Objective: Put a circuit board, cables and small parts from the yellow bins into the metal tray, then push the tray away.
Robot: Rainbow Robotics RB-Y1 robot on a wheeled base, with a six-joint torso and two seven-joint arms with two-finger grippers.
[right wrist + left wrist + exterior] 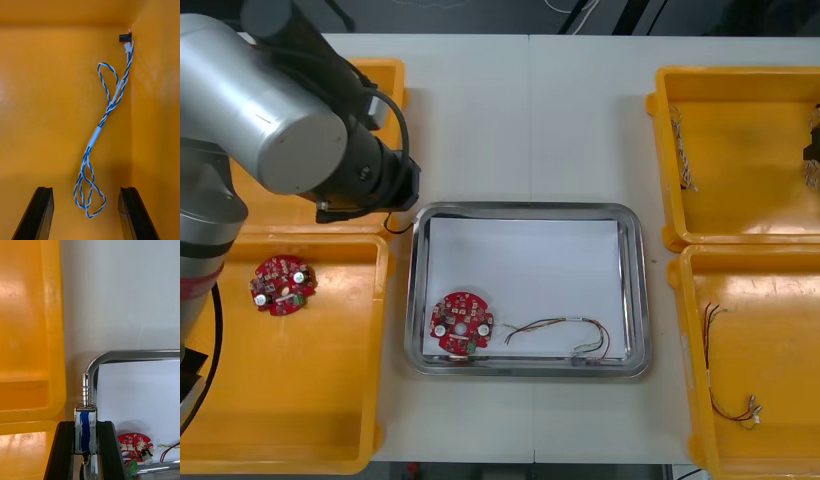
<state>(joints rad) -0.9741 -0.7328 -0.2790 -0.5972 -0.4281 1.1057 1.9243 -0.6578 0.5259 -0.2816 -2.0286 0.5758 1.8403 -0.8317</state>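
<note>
Left hand [85,427] pinches a small metal part [86,416]; right hand [85,193] is spread over a cable.
A round red circuit board [282,284] lies in the near-left yellow bin [370,300]. The pinched part has a blue body, a coiled spring and a shiny pin, and is over the desk [580,120] beside the far-left rounded corner of the metal tray [635,300]. On the tray's white floor near its near edge lie a second board [461,323] and a thin red and yellow cable [565,330]. The twisted blue and white cable [94,137] hugs the glossy wall of the far-right bin [740,90]; the front view's edge cuts off the right hand.
</note>
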